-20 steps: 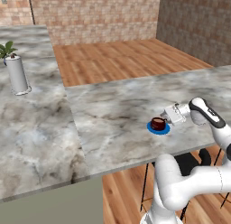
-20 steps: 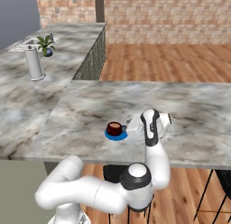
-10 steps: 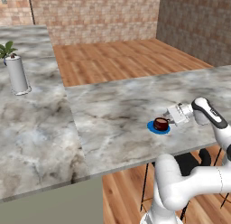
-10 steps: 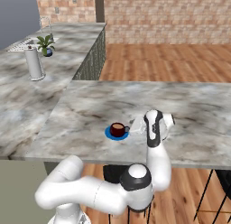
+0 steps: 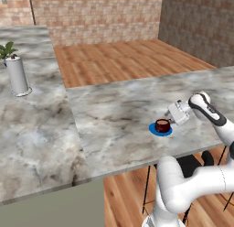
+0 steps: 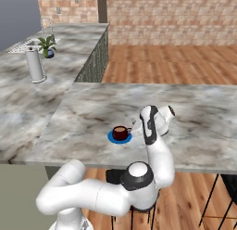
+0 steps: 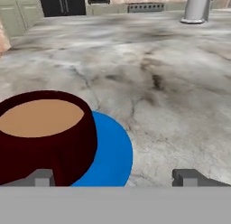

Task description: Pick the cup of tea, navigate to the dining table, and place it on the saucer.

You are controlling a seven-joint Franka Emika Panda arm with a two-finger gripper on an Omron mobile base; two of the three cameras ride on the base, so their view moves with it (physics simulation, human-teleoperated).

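Note:
The dark maroon cup of tea (image 5: 162, 125) stands upright on the blue saucer (image 5: 153, 129), near the front edge of the marbled dining table (image 5: 119, 107). My gripper (image 5: 172, 117) hovers just right of the cup, open and holding nothing. From the other side, the cup (image 6: 121, 132) sits on the saucer (image 6: 112, 138) with the gripper (image 6: 139, 126) a short way off. In the hand view the cup (image 7: 45, 133) is low on the left on the saucer (image 7: 113, 151), and the open gripper (image 7: 116, 178) has its left fingertip (image 7: 43, 178) in front of the cup.
A tall white canister (image 5: 17, 76) and a potted plant (image 5: 7, 50) stand on the marble island to the left (image 5: 27, 121). Dark stools (image 5: 201, 159) sit under the table's front edge. Wooden floor and brick walls lie beyond the table.
The gripper has lifted a little by the cup, still open. The cup has shifted slightly to the right on the saucer.

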